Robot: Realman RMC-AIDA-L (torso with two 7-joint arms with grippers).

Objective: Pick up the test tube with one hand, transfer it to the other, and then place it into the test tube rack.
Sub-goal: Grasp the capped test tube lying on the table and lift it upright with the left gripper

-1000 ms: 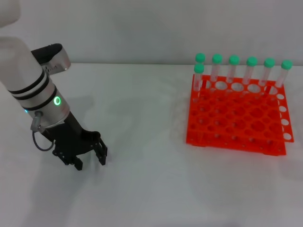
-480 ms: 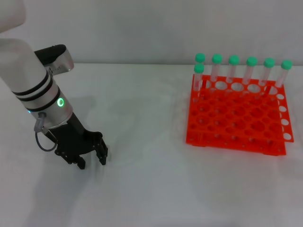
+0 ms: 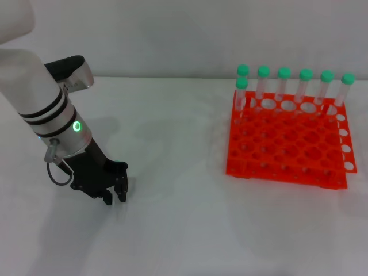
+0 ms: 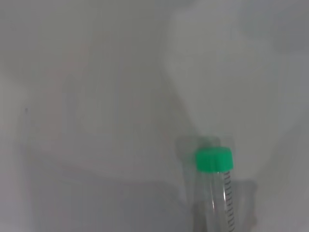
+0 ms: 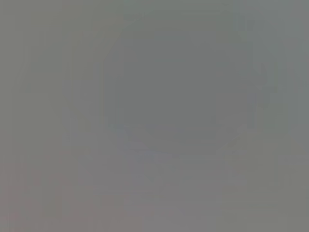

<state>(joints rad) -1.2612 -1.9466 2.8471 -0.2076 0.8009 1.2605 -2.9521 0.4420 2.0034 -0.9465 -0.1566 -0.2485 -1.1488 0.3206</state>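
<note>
My left gripper (image 3: 115, 194), black on a silver-white arm with a green light, is down at the white table on the left, its fingers drawn close together. The test tube (image 4: 216, 186), clear with a green cap, shows in the left wrist view, reaching out from the gripper along the table. In the head view the fingers hide it. The orange-red test tube rack (image 3: 287, 146) stands on the right, well away from the gripper. My right gripper is out of view, and the right wrist view shows only plain grey.
Several green-capped tubes (image 3: 284, 83) stand upright in the rack's back row, with one more (image 3: 241, 92) just in front at its left end. The white table (image 3: 172, 132) stretches between gripper and rack. A pale wall runs behind the table.
My left arm has shifted slightly to the right and lower. Its fingers, spread wide a second ago, have drawn together at the table.
</note>
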